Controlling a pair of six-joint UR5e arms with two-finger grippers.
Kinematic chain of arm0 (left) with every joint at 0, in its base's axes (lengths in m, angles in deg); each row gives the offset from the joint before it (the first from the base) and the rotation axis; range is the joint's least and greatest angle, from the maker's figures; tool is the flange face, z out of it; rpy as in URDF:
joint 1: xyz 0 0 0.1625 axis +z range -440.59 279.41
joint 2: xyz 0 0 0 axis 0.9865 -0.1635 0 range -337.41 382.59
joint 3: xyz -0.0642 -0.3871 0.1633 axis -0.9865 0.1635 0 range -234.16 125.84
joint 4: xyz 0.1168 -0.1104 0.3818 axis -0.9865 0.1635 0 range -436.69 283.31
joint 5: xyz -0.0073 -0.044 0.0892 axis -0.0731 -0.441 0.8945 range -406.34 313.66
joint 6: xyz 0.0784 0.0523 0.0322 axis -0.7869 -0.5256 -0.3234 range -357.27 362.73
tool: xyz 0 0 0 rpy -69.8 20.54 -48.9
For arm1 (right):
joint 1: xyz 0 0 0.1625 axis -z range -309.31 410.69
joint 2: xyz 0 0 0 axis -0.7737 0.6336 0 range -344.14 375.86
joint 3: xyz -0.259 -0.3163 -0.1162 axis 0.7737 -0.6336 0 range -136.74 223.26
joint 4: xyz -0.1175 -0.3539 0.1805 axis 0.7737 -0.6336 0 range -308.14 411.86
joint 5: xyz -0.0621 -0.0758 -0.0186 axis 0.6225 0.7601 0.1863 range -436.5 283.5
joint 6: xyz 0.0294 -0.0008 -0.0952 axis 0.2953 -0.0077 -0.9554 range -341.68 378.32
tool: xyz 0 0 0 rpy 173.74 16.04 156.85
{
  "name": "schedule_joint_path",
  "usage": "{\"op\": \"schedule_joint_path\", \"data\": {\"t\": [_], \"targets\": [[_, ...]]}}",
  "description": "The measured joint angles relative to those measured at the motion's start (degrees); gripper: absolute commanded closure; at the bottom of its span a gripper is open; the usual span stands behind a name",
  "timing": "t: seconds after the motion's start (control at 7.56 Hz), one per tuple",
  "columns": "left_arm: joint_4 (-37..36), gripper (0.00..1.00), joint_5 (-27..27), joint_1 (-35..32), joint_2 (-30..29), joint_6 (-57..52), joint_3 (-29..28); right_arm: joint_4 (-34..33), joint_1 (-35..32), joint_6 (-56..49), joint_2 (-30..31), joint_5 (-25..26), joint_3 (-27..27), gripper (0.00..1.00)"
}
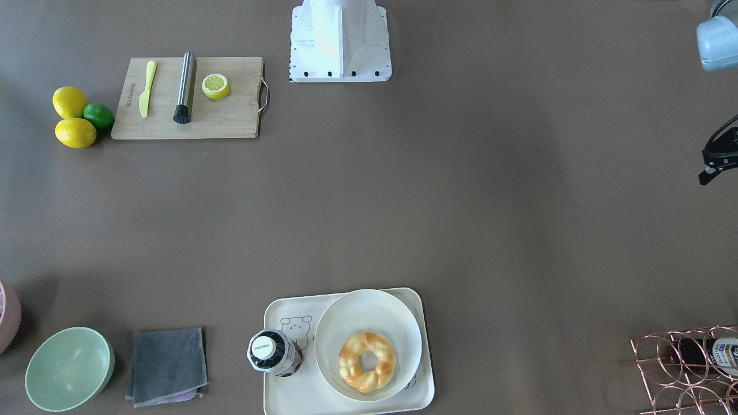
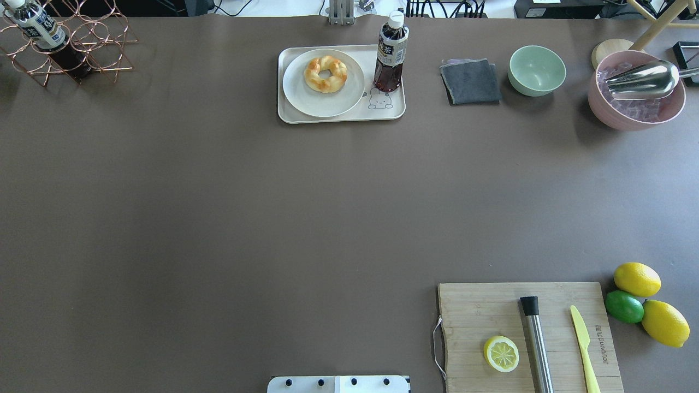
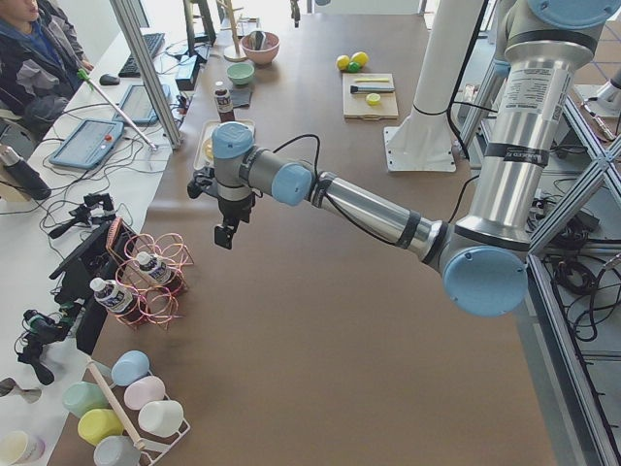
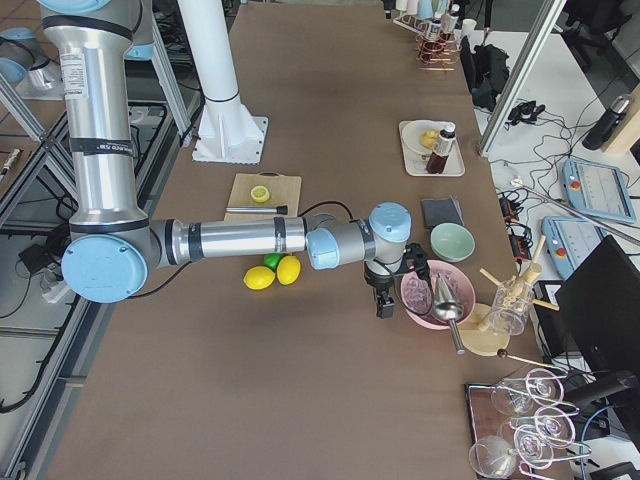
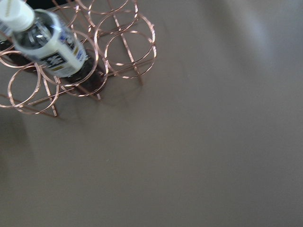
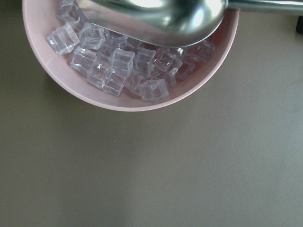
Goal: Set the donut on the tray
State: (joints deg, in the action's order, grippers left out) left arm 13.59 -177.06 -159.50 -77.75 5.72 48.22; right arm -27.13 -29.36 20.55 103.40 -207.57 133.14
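The donut [image 2: 325, 73] lies on a round white plate [image 2: 297, 93] on the tray [image 2: 355, 115], well apart from the left gripper [image 3: 226, 236] and the right gripper [image 4: 381, 305]. Whether either is open I cannot tell. A reaching finger may topple the tea bottle [image 2: 390, 54] just beside the plate, or drag the plate

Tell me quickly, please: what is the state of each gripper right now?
Left gripper: cannot be told; it hangs above the table near the wire rack.
Right gripper: cannot be told; it shows only from the side, by the pink bowl.
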Motion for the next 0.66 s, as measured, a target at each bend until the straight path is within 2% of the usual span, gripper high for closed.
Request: {"op": "schedule_joint_path", "data": {"t": [0.26, 0.53, 0.66], "targets": [[2.24, 0.03, -0.24, -3.66, 8.88, -9.7, 0.71, 0.27, -2.23, -2.34, 0.55, -0.52, -0.65, 0.0], [8.08, 0.03, -0.5, -5.79, 17.51, -13.55, 1.33, 0.24, -4.21, -3.37, 1.39, -0.95, -0.46, 0.0], [9.39, 0.03, -1.67, -6.58, 19.8, -13.86, 2.17, 0.37, -4.9, -3.48, 1.72, -1.14, -0.22, 0.0]]}}
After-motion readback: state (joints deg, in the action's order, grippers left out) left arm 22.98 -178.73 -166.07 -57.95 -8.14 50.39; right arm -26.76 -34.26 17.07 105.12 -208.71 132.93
